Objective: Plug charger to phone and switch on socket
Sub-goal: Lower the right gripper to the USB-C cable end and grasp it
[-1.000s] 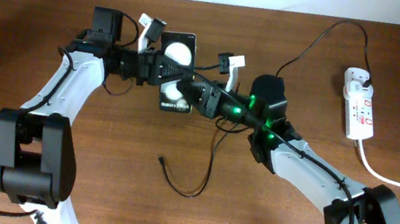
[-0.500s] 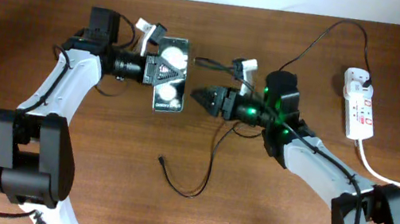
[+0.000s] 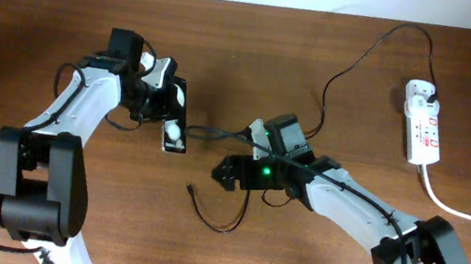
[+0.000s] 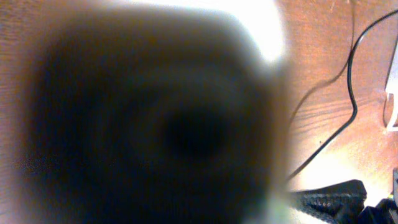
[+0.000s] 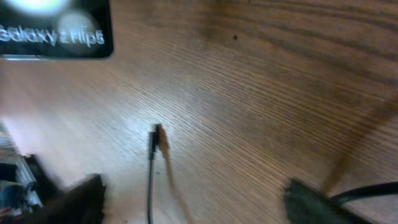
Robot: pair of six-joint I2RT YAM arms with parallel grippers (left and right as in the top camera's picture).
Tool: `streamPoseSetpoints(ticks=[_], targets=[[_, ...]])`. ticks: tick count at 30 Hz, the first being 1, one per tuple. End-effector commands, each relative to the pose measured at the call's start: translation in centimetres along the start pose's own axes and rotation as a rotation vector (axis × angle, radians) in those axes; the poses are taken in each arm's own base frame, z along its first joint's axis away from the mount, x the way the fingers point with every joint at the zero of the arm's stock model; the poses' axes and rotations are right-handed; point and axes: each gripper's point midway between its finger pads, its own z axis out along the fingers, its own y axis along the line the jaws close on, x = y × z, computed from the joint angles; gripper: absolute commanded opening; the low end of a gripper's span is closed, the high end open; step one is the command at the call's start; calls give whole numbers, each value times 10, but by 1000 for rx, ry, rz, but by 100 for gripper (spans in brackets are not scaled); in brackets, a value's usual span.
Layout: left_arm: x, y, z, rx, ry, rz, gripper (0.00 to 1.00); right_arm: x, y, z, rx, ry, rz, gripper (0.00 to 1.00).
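The black phone (image 3: 175,132) is tilted on edge above the table, and my left gripper (image 3: 162,106) is shut on it. In the left wrist view a dark blur, most likely the phone, fills most of the frame and hides the jaws. The right wrist view catches a corner of the phone (image 5: 56,31) with white text. The charger (image 3: 237,210) lies in a loose loop on the wood, with its tip (image 3: 191,187) free. My right gripper (image 3: 221,172) is open just right of that tip. In the right wrist view the charger's tip (image 5: 153,140) lies between the fingers (image 5: 74,199). The socket (image 3: 422,122) lies far right.
A thick white cord (image 3: 464,214) runs from the socket to the right edge. The charger's black cable (image 3: 362,53) arcs from the socket across the back of the table and passes under my right arm. Brown wood lies in front of the loop.
My right gripper has opened and moved down, away from the phone, toward the charger's tip. My left arm has pulled the phone left and turned it on edge.
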Motion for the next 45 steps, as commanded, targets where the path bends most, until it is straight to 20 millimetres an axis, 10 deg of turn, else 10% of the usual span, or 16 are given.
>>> streamPoseSetpoints(ticks=[1,18,24,33,45], targets=[[-7,-8,-10,13,-39,-16,0,-1,-10,3,87,-26,-23,98],[-8,-11,-8,16,-44,-4,0,-8,-19,1,135,-57,-37,99],[-9,-11,-8,16,-49,-1,0,6,6,11,85,-12,-212,11],[-9,-11,-8,16,-50,0,0,42,49,39,180,-2,-463,30],[-9,-11,-8,16,-50,0,0,43,49,69,275,-73,-545,33]])
